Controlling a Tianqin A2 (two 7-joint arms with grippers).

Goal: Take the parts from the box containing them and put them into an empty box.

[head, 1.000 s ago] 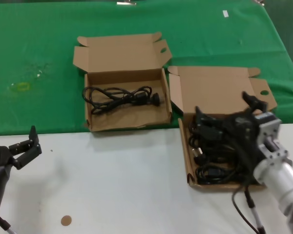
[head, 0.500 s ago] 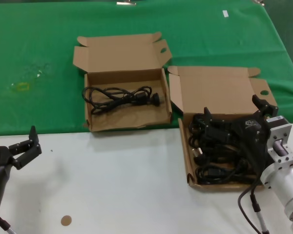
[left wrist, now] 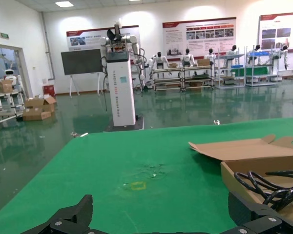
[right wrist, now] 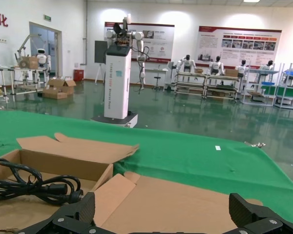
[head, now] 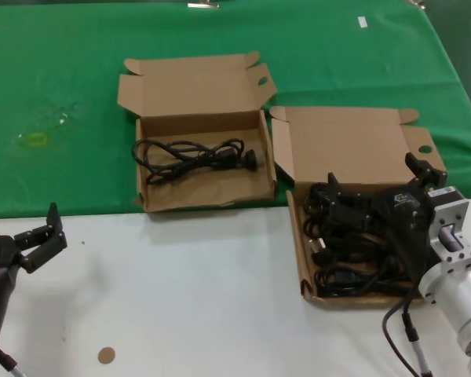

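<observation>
Since a second ago, right pincer (head: 377,188) shifted rightward over power cords (head: 349,251) heaped in plain-lidded box (head: 353,149); fingers apart. One coil best isolated before closing, tangles avoided. One cord (head: 192,155) seen in wavy-lidded box (head: 196,82). Left pincer (head: 39,236) parked open above white desk (head: 188,290).

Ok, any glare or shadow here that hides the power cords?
Head view: even light, no hard shadows, but the black power cords in the plain-lidded box blend into the black right gripper over them. Left wrist view: ceiling lights mirror off the hall floor, away from the work. Right wrist view: the single cord reads clearly against cardboard.
</observation>
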